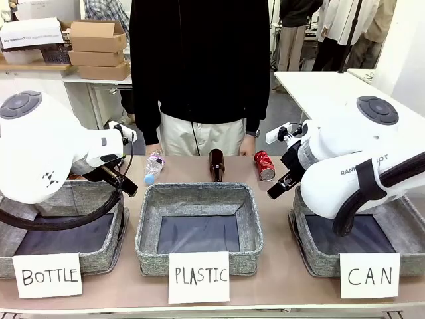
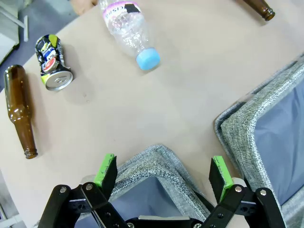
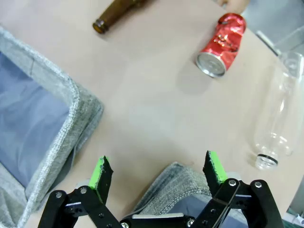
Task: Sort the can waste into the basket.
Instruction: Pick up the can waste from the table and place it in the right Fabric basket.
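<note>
The left gripper (image 2: 164, 166) and right gripper (image 3: 157, 165) gape wide, empty. The red can (image 3: 221, 45) lies on the tabletop (image 3: 152, 95), outside the basket (image 1: 315, 256)

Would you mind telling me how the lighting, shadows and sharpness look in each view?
Front view: even, soft light, the CAN card crisp. Left wrist view: sharp, a faint shadow beside the dark can, a glint on the nearer brown bottle. Right wrist view: slightly softer, a faint shadow by the red can, the clear bottle pale against the table.
</note>
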Available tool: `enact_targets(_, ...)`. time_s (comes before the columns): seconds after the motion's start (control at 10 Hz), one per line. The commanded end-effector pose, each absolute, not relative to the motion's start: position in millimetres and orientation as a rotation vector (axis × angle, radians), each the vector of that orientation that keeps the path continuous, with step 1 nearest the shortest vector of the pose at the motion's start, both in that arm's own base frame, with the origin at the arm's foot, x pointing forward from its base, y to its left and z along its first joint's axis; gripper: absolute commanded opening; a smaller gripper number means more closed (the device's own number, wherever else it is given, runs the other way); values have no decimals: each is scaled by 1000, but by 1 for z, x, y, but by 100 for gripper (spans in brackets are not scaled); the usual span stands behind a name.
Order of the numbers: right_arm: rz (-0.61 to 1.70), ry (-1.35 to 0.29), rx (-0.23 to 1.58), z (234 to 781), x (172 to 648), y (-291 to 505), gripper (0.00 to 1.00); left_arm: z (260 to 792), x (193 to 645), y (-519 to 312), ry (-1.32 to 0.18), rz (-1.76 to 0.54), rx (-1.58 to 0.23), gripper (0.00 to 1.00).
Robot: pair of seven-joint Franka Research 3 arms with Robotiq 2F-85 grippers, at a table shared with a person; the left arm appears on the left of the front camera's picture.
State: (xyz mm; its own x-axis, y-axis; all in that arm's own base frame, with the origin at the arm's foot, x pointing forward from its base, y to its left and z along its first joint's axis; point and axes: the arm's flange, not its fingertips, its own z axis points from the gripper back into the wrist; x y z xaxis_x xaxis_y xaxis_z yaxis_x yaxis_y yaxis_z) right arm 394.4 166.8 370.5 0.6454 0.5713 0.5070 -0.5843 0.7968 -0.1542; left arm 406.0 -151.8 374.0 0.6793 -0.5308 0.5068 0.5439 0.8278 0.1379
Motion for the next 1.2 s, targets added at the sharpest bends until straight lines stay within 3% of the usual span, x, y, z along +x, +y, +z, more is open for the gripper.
enact_targets(0.0,657,-569,25,371,394,167,100,374,406,-152,-561,-604,-25,100)
enact_targets(0.1,658,-569,24,370,394,167,100,374,406,-152,-561,-603,-25,100)
enact_targets(0.2,779,-593,281,409,379,167,100,411,401,-156,-595,-607,-81,100)
enact_targets(0.4,597,-610,197,492,339,161,100,505,368,-153,-699,-461,-149,100)
enact_targets(0.6,494,-680,185,539,281,128,100,553,314,-150,-625,-336,-115,100)
enact_targets(0.7,509,-722,170,535,256,114,100,548,278,-151,-654,-590,-161,100)
enact_targets(0.8,569,-672,220,527,321,152,100,538,340,-152,-688,-423,-160,100)
enact_targets(0.9,533,-705,203,557,300,133,100,538,340,-152,-688,-423,-160,100)
enact_targets(1.0,436,-611,335,548,318,138,100,567,303,-152,-679,-455,-146,100)
enact_targets(1.1,290,-481,671,557,328,125,100,573,313,-129,-521,-350,-419,100)
